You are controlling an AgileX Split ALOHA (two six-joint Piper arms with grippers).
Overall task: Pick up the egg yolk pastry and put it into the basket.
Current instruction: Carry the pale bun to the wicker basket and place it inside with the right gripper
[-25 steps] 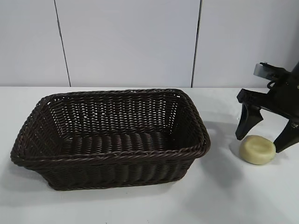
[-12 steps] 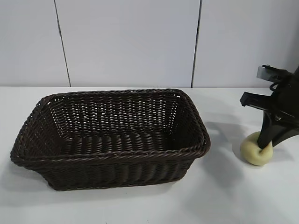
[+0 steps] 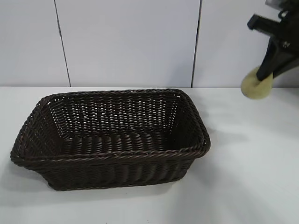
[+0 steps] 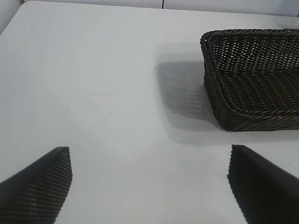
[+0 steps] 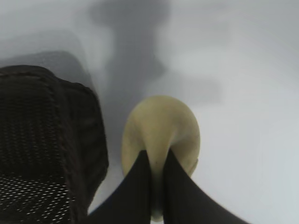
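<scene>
We see the right gripper (image 3: 267,78) raised in the air at the upper right of the exterior view, well above the white table (image 3: 243,186), with its jaws clenched on the egg yolk pastry (image 3: 254,87). The pastry is a pale cream-yellow round piece, turned on edge between the two dark fingers (image 5: 140,186), which pinch it so tightly that they press into its soft body, as the right wrist view (image 5: 156,186) shows. In that same view the pastry (image 5: 159,126) hangs clear of the tabletop, with one corner of the basket (image 5: 51,140) below and beside it. We locate the basket (image 3: 112,135) on the table at the centre-left of the exterior view: a dark brown woven rectangle with sloping sides and a braided rim, standing upright and holding nothing. The pastry is off to the right of the basket's right-hand rim and higher than it, not over the opening. The left gripper (image 4: 149,186) hovers high over bare table (image 4: 93,93) with its jaws released and spread wide, nothing between them; the basket (image 4: 252,84) lies ahead of it and to one side, well apart from its fingertips.
</scene>
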